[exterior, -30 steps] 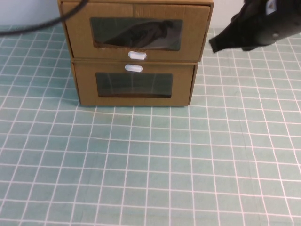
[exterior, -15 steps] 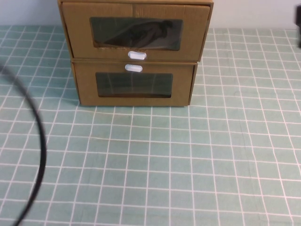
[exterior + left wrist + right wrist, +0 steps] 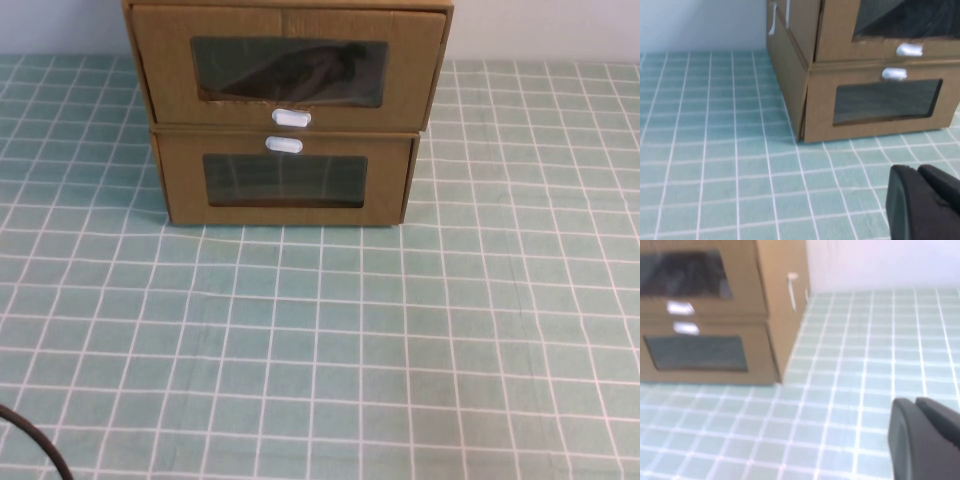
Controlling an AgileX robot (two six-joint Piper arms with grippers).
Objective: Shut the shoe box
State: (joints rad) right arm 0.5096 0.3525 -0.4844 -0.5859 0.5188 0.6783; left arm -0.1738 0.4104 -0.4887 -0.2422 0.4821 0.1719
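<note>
The brown corrugated-cardboard drawer-style shoe box (image 3: 288, 70), with a wide clear window and a small white pull tab (image 3: 291, 118) below it, is stacked on a similar cardboard box (image 3: 285, 180) whose tab is above its window. Both stand at the far side of the green gridded desk (image 3: 400, 350). The upper front panel is judged to sit at or near flush; a remaining gap cannot be made out.

The left gripper (image 3: 918, 172) is held low over the desk, near the stack's left front corner. The right gripper (image 3: 914, 404) is held likewise off the right front corner. The fingers of both appear clenched on nothing.

If the panel were pushed off-centre or too hard, the drawer could be jammed askew, or the whole stack could be slid back or toppled. The wrong, lower box could also be pressed, since the two tabs lie close together.
</note>
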